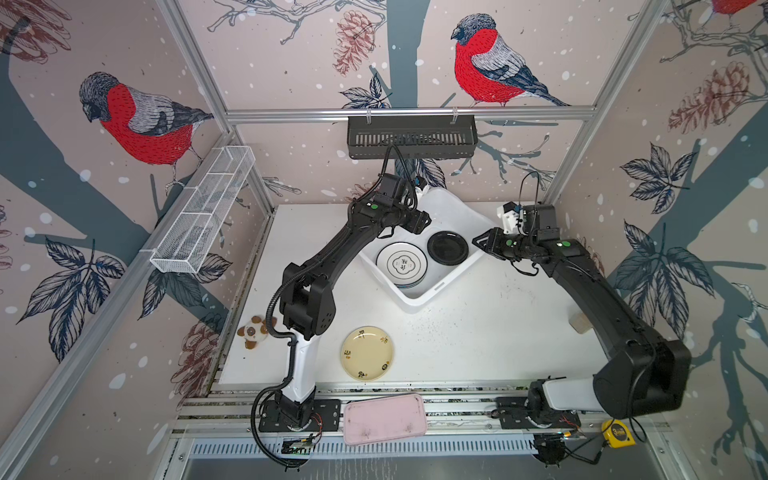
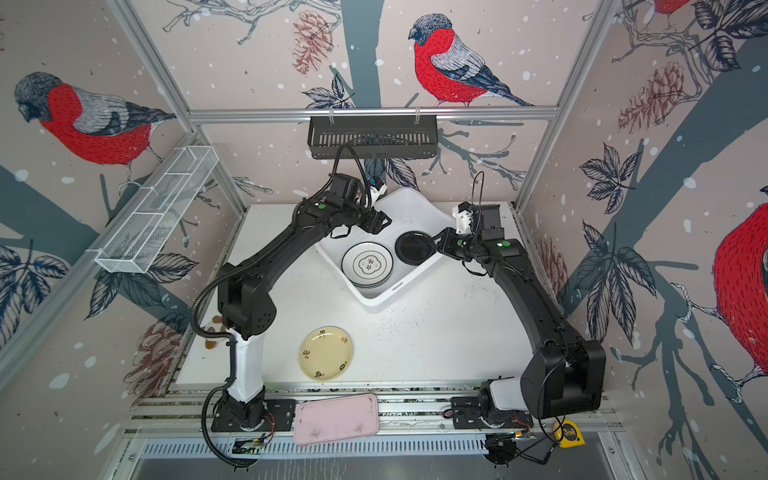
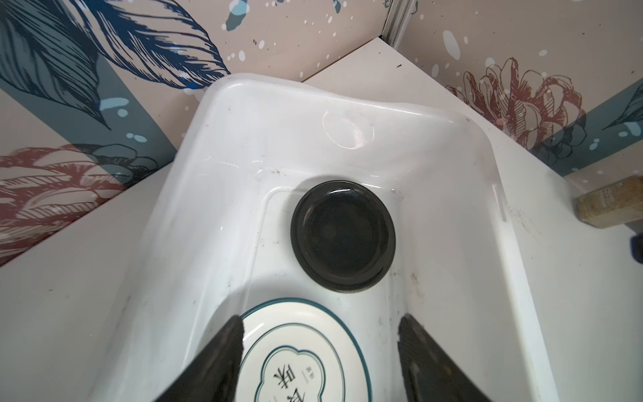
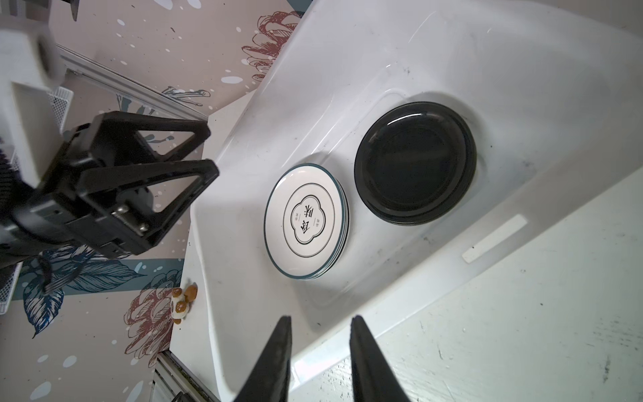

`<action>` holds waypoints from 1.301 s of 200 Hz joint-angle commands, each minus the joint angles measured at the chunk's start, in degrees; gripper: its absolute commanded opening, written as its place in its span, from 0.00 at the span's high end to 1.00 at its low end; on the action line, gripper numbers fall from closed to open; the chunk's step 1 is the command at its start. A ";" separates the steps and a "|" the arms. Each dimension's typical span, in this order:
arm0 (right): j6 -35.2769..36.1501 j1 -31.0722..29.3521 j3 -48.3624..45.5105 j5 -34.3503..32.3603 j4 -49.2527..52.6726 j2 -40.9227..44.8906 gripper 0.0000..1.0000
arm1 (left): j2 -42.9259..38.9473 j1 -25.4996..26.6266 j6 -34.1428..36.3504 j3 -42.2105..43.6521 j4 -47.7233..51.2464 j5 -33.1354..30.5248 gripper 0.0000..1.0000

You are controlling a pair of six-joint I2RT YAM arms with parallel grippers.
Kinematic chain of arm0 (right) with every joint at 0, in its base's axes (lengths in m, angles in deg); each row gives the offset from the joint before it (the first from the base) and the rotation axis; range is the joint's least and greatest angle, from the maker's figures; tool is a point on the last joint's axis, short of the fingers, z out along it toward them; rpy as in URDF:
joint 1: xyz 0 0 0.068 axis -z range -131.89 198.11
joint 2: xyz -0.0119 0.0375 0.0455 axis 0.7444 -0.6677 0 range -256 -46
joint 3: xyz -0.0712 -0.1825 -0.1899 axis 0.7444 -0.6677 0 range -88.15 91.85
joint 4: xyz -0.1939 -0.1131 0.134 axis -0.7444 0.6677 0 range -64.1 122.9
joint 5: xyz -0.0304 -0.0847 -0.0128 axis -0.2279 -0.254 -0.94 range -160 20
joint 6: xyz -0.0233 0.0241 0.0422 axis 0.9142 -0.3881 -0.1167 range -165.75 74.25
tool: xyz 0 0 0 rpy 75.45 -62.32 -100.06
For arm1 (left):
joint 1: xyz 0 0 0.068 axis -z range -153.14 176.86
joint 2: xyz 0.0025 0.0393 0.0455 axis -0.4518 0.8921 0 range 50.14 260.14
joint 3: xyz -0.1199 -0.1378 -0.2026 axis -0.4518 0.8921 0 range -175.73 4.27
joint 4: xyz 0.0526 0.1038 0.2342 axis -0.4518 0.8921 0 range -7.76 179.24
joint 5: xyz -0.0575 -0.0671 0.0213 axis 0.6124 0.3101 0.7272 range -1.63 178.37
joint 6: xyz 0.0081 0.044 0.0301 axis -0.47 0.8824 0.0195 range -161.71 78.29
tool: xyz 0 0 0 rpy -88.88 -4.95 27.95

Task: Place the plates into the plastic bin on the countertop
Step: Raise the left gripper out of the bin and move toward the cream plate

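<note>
The plastic bin [image 1: 417, 305] sits at an angle at the back of the countertop [image 1: 478, 332]. Inside it, in both top views, a white teal-rimmed plate [image 1: 401, 264] tops a small stack beside a black plate [image 1: 447, 247]. A pale yellow plate [image 1: 367, 353] lies alone on the countertop near the front. My left gripper [image 3: 320, 323] hangs open over the bin, above the white plate [image 3: 299, 355], holding nothing. The black plate [image 3: 342, 236] lies just past it. My right gripper [image 4: 320, 320] is open and empty, its fingers narrowly apart over the bin's rim [image 4: 487, 240].
A pink tray [image 1: 384, 417] lies on the front rails. A small brown-and-white toy [image 1: 253, 330] is at the left edge and a wooden block [image 1: 579, 322] at the right edge. A black basket [image 1: 411, 137] and a wire shelf [image 1: 203, 208] hang on the walls.
</note>
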 commanded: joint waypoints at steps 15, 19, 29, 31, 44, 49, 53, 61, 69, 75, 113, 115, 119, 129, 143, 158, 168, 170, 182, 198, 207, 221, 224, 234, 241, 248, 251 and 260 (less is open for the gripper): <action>2.11 -0.09 -0.15 2.49 -3.39 0.11 0.70 | -5.79 -1.75 8.75 0.85 11.70 1.48 0.30; 2.12 -0.16 -0.06 2.67 -3.52 0.08 0.70 | -6.49 -2.17 9.35 1.16 12.81 1.62 0.30; 2.20 -0.17 -0.01 3.02 -3.83 0.01 0.70 | -8.38 -3.43 10.52 2.33 15.43 2.67 0.30; 2.21 -0.15 0.02 3.04 -3.88 0.05 0.70 | -8.77 -3.72 10.72 2.59 15.95 3.04 0.31; 2.30 -0.39 0.46 3.27 -4.06 -0.10 0.70 | -11.21 -5.87 11.55 4.33 19.19 4.36 0.31; 2.42 -0.38 0.66 3.39 -4.10 -0.13 0.71 | -12.13 -6.60 11.83 5.07 20.27 4.81 0.32; 2.46 -0.43 0.73 3.59 -4.18 -0.16 0.71 | -12.86 -7.28 12.36 5.52 21.53 5.25 0.32; 2.47 -0.59 1.12 4.05 -4.29 -0.33 0.71 | -14.42 -8.39 13.41 6.86 23.67 5.82 0.33; 2.51 -0.89 1.41 4.79 -4.45 -0.46 0.71 | -16.26 -9.33 14.10 8.71 25.27 5.98 0.33; 2.56 -1.16 1.76 5.36 -4.46 -0.75 0.71 | -17.75 -10.06 14.63 10.42 26.19 6.35 0.33; 3.40 -4.37 5.01 7.29 -2.88 -2.93 0.71 | -27.20 -13.57 19.26 23.87 30.42 7.14 0.35; 3.49 -4.56 5.17 7.27 -2.74 -3.05 0.71 | -27.64 -13.77 19.56 24.57 30.62 7.16 0.35; 3.52 -4.87 5.39 7.19 -2.63 -3.20 0.71 | -28.50 -14.15 20.07 26.16 30.97 7.10 0.35; 3.44 -5.63 5.64 6.97 -2.68 -3.55 0.71 | -30.31 -15.10 21.19 29.55 31.83 7.37 0.35; 3.21 -6.35 5.64 6.69 -2.61 -3.81 0.71 | -32.50 -16.08 22.96 33.72 32.77 7.61 0.37; 2.86 -6.99 5.64 6.56 -3.00 -3.86 0.71 | -34.67 -17.31 24.90 38.34 33.28 7.73 0.38; 2.74 -7.41 5.57 6.47 -3.09 -3.82 0.71 | -35.84 -17.97 26.37 41.66 33.29 7.58 0.39; 2.69 -7.48 5.53 6.36 -3.13 -3.83 0.71 | -36.00 -18.04 26.65 42.33 33.29 7.43 0.39; 2.54 -7.77 5.33 6.13 -3.30 -3.77 0.71 | -36.84 -18.39 28.32 46.30 33.30 6.67 0.39; 2.25 -8.15 4.83 5.91 -3.57 -3.53 0.71 | -37.41 -18.65 30.17 50.90 32.68 5.77 0.40; 2.12 -8.28 4.64 5.78 -3.50 -3.44 0.71 | -37.43 -18.62 30.69 52.58 32.25 5.66 0.40; 1.88 -8.63 4.18 5.41 -3.57 -2.94 0.71 | -37.00 -18.62 31.35 54.75 30.86 5.44 0.40; 1.87 -8.70 4.10 5.32 -3.58 -2.93 0.71 | -36.87 -18.62 31.46 55.06 30.43 5.34 0.40; 1.59 -8.81 3.81 5.01 -3.73 -2.58 0.71 | -36.09 -18.62 31.83 56.04 29.43 5.08 0.40; 1.38 -8.95 3.56 4.99 -3.92 -2.41 0.72 | -35.09 -18.62 32.44 56.57 29.06 5.26 0.40; 1.24 -8.89 3.41 4.90 -4.01 -2.28 0.72 | -33.91 -18.62 32.97 56.93 28.95 5.70 0.40; 1.17 -9.03 3.38 4.88 -4.01 -2.21 0.72 | -33.31 -18.63 33.11 57.08 28.86 5.83 0.40; 1.07 -9.05 3.33 4.75 -3.94 -2.17 0.72 | -31.64 -18.62 33.51 57.30 28.58 6.38 0.41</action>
